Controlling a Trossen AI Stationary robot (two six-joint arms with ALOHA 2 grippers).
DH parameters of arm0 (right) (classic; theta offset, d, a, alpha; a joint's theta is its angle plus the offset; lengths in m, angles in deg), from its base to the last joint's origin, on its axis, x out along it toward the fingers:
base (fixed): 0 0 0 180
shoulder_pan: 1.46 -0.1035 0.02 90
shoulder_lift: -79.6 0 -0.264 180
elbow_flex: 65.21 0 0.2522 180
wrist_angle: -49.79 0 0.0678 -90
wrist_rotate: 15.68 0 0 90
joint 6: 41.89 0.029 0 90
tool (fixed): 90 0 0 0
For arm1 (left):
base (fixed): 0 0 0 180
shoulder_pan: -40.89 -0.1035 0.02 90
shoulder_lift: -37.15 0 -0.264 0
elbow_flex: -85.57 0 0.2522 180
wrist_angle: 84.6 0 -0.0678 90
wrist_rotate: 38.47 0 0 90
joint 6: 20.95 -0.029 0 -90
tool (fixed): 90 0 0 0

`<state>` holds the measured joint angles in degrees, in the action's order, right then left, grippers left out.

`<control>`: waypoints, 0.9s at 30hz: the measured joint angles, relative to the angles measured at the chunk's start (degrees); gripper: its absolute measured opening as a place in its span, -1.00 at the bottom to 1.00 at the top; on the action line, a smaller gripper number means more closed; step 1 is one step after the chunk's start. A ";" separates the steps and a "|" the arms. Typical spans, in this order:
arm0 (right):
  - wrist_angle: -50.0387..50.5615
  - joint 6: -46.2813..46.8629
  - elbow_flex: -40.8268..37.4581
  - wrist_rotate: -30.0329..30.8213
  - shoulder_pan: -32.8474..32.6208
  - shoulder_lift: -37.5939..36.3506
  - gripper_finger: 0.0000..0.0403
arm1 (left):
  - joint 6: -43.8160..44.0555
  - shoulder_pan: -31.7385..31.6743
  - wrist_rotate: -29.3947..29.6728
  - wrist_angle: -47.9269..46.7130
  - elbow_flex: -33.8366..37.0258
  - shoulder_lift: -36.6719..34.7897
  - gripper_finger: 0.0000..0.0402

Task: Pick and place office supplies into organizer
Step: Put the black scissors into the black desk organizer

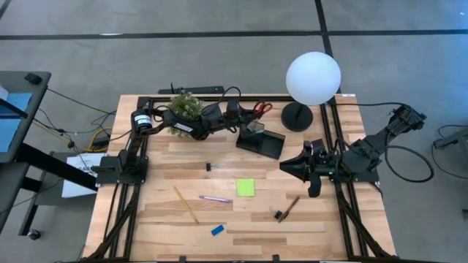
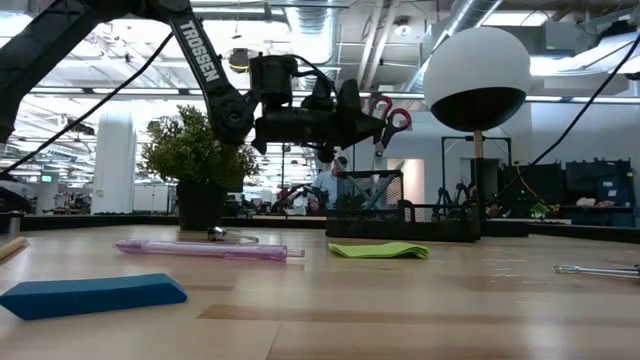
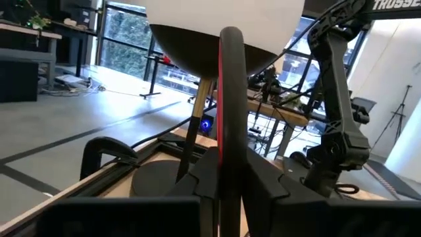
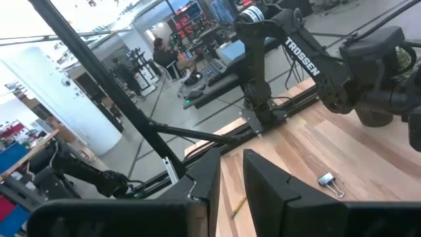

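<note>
My left gripper (image 1: 247, 119) is shut on the red-handled scissors (image 1: 262, 108) in the air above the black organizer (image 1: 260, 142), near the lamp base (image 1: 296, 117). The scissors' red loops (image 2: 390, 118) stick out past the fingers, and the blades show in part below the loops. My right gripper (image 1: 294, 166) hovers right of the organizer, empty, with a narrow gap between its fingers (image 4: 205, 176). On the table lie a lime sticky-note pad (image 1: 246, 188), a yellow pencil (image 1: 185, 204), a pink pen (image 1: 216, 199), a blue eraser (image 1: 217, 230), a brown pen (image 1: 291, 207) and small clips (image 1: 208, 166). My left gripper pinches the scissors between its two fingers (image 3: 263, 184), just behind the handle loops (image 3: 230, 131). The fingers lie about level, pointing toward the table's right side. The loops rise edge-on beyond the fingertips, and the scissors are clear of the table and the organizer.
A potted plant (image 1: 186, 107) stands at the far edge under the left arm. The lamp's white globe (image 1: 313, 77) overhangs the far right. Black frame rails (image 1: 333, 139) run along both sides. Open wood lies at the table's near edge around the eraser.
</note>
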<state>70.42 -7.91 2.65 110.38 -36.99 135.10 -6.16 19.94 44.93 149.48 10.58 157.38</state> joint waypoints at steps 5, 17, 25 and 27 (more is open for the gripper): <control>0.00 0.00 0.00 -0.05 -0.01 0.00 -0.70 | 0.36 0.00 0.38 5.56 -0.16 0.04 -0.88; 0.44 -0.07 0.00 -0.17 -0.01 0.00 -0.70 | -7.78 0.46 0.29 -8.85 -2.67 0.02 -0.88; 0.44 -1.49 0.00 -0.20 -0.07 0.00 -0.70 | -7.97 0.50 0.75 -10.82 -2.86 -0.20 -0.69; 0.44 -1.51 0.00 -0.20 -0.07 0.00 -0.70 | -8.33 0.54 0.73 -10.79 -2.86 -0.17 -0.58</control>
<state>70.86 -9.42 2.65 110.18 -37.06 135.10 -14.50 20.48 45.66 138.69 7.71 157.20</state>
